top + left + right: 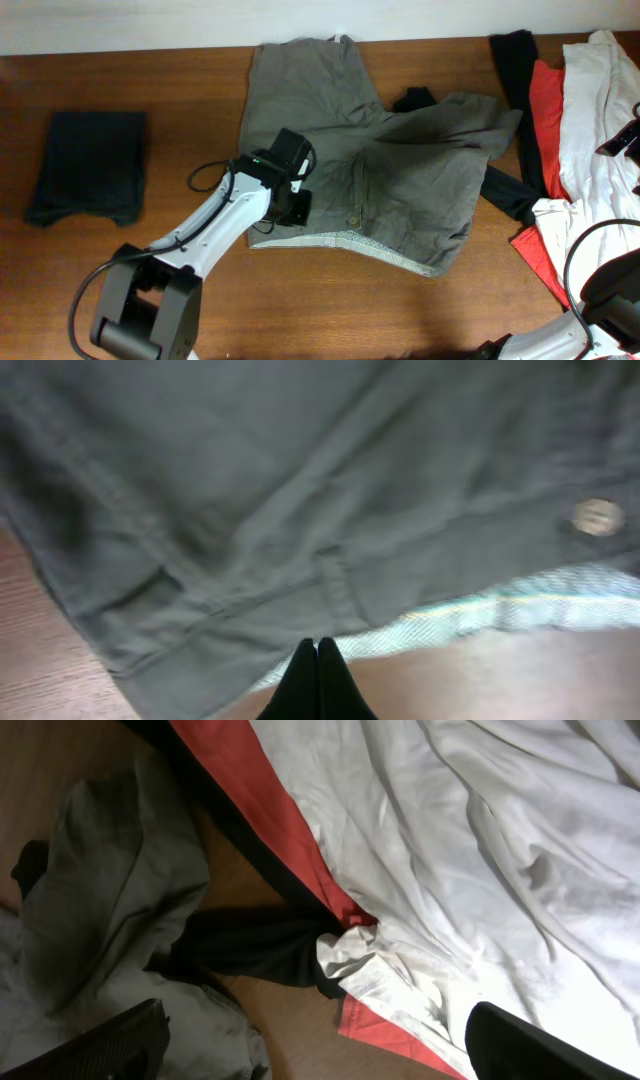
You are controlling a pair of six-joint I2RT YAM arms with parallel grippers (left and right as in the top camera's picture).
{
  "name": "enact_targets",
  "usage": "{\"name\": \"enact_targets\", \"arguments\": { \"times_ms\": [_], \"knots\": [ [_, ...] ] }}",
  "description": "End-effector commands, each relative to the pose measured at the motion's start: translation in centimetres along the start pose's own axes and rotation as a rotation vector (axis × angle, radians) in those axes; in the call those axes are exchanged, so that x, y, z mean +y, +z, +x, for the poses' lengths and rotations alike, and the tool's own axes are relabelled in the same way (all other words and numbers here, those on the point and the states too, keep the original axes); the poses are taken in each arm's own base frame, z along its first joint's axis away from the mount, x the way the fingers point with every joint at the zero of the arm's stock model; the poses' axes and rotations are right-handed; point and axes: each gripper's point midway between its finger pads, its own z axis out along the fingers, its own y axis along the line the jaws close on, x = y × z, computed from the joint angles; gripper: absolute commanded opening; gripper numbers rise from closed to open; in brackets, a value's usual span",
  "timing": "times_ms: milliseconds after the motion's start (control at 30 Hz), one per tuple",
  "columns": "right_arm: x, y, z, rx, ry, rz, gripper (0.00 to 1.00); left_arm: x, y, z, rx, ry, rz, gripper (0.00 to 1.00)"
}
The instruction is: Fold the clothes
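Trousers (400, 150), grey-khaki, lie spread flat at the middle of the table (330, 310), with the waistband towards the near edge and its pale lining (370, 245) turned out along that edge. One leg reaches the far edge; the other runs right and is rumpled. Left gripper (295, 205) sits over the left end of the waistband. In the left wrist view its fingertips (318, 670) are pressed together, tips right at the hem where lining meets bare wood. Cannot tell whether any cloth is caught between them. The button (597, 517) shows to the right on the waistband, well apart from the tips. Right gripper (320, 1065) is released, jaws spread wide and holding nothing. It hangs above the pile at the right of the table. That pile has white cloth (590, 120) on top, red cloth (548, 110) beneath it, and black cloth (518, 80) at the left margin. A twisted black strip runs out from under the rumpled trouser leg to meet a bunched white corner. The trouser leg overlaps the edge of this pile. A separate dark garment (90, 165) lies folded at the left of the table, well apart from the trousers.
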Motion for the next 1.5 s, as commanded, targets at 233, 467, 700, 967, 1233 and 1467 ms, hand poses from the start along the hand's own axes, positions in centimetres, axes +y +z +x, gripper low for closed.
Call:
{"name": "enact_targets", "arguments": {
  "times_ms": [233,467,700,967,1233,1467],
  "knots": [
    [0.4,0.2,0.1,0.006,-0.013,-0.01,0.99,5.0,5.1,0.9,0.128,-0.147,-0.06,0.0],
    [0.4,0.2,0.1,0.006,-0.013,-0.01,0.99,9.5,6.8,2.5,0.217,-0.187,-0.139,0.0],
    [0.4,0.2,0.1,0.006,-0.013,-0.01,0.99,17.4,5.7,2.7,0.191,-0.297,-0.353,0.0],
    [0.4,0.2,0.1,0.006,-0.013,-0.01,0.99,22.8,5.6,0.0,0.035,-0.422,-0.349,0.0],
    [0.4,0.2,0.1,0.006,-0.013,-0.01,0.98,23.7,1.5,-7.3,-0.136,-0.264,-0.362,0.0],
    [0.3,0.2,0.1,0.005,-0.012,-0.01,0.99,18.3,-6.4,-12.9,-0.227,-0.23,-0.196,0.0]
  ]
}}
